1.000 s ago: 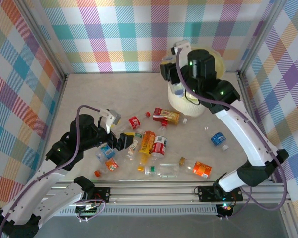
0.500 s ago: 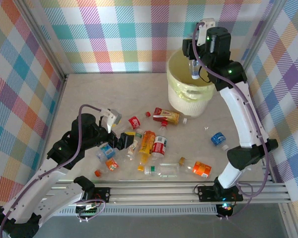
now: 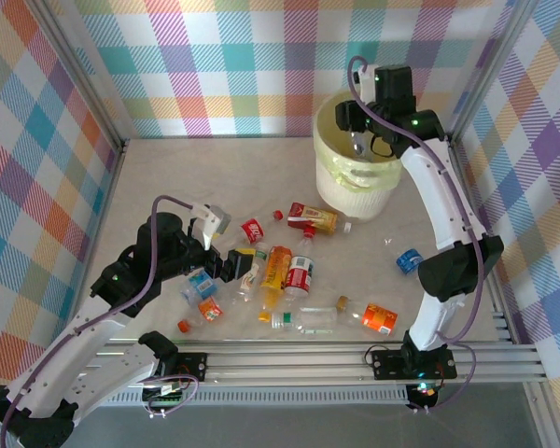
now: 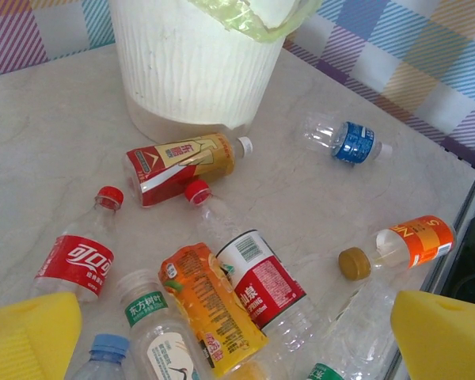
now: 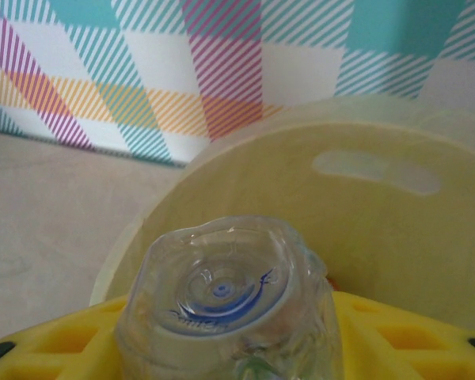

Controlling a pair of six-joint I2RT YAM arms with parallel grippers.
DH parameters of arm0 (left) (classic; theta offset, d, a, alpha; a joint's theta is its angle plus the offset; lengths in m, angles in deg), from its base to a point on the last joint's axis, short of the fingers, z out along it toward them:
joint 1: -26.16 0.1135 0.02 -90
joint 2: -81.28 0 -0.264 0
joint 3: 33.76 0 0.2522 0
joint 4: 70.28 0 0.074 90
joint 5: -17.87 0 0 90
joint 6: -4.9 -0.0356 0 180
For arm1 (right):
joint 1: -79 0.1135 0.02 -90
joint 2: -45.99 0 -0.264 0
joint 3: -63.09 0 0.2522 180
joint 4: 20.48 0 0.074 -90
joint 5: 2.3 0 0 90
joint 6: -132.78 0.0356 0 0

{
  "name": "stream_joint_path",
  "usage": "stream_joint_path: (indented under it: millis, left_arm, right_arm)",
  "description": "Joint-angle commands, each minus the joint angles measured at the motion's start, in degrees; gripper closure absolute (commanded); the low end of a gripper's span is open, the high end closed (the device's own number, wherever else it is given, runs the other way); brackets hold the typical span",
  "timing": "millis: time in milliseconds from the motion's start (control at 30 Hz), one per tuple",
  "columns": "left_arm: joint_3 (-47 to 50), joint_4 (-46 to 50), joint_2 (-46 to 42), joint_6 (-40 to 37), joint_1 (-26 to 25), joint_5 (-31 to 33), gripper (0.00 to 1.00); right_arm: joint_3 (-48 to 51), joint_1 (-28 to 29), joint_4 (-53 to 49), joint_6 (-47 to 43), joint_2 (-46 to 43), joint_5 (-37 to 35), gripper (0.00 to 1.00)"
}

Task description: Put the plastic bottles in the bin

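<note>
The right claw (image 3: 359,140) hangs over the mouth of the bin (image 3: 355,191), which stands at the back of the table (image 3: 168,187), just right of centre. Its yellow pads (image 5: 396,336) are clamped on a clear bottle (image 5: 226,309). The bottle sits between the pads above the bin's opening, with its base towards the wrist camera. It is crumpled and see-through, with a moulded, bluish base.

The bin is pale yellow, with a ribbed wall and a thin greenish liner (image 4: 245,20) folded over its rim. The right wrist view adds a handle cut-out (image 5: 376,170) in the inner wall.

The left claw (image 3: 235,266) hovers with its pads well apart and nothing between them, above the plastic bottles (image 3: 280,275) scattered at the middle of the table.

The left wrist view makes their labels plain. A cola bottle (image 4: 77,261), an orange one (image 4: 210,305) and a red-and-white one (image 4: 261,285) lie close together. A gold-and-red one (image 4: 178,162) lies just beside the bin's foot. A blue-labelled one (image 4: 344,141) and an orange-labelled one (image 4: 404,245) lie apart from the rest.
</note>
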Motion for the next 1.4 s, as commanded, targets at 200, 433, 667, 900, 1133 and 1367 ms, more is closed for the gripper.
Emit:
stream_joint_path:
  millis: [200, 433, 667, 900, 1133, 1367]
  left_arm:
    - [0.2, -0.9, 0.7, -0.7, 0.3, -3.0, 0.00]
    - [-0.7, -0.5, 3.1, -0.5, 0.2, -10.6, 0.00]
    - [-1.3, 0.1, 4.6, -0.5, 0.2, -13.8, 0.00]
    - [-2.4, 0.2, 5.7, 0.7, 0.2, -16.8, 0.00]
    - [-2.6, 0.6, 5.6, 0.4, 0.2, -17.3, 0.00]
    - [-2.9, 1.2, 5.9, 0.0, 0.2, -17.7, 0.00]
  right_arm:
    - [5.8, -1.1, -0.7, 0.6, -3.4, 3.2, 0.28]
    - [2.3, -1.2, -5.5, -0.2, -4.9, 2.1, 0.19]
    - [6.5, -1.2, -10.9, 1.7, -11.9, 2.9, 0.15]
    - [16.0, -1.0, -20.4, 12.1, -21.2, 2.4, 0.12]
    - [31.0, -0.2, -27.7, 17.4, -32.7, 2.9, 0.09]
    - [47.1, 1.1, -30.6, 24.0, -41.7, 9.1, 0.07]
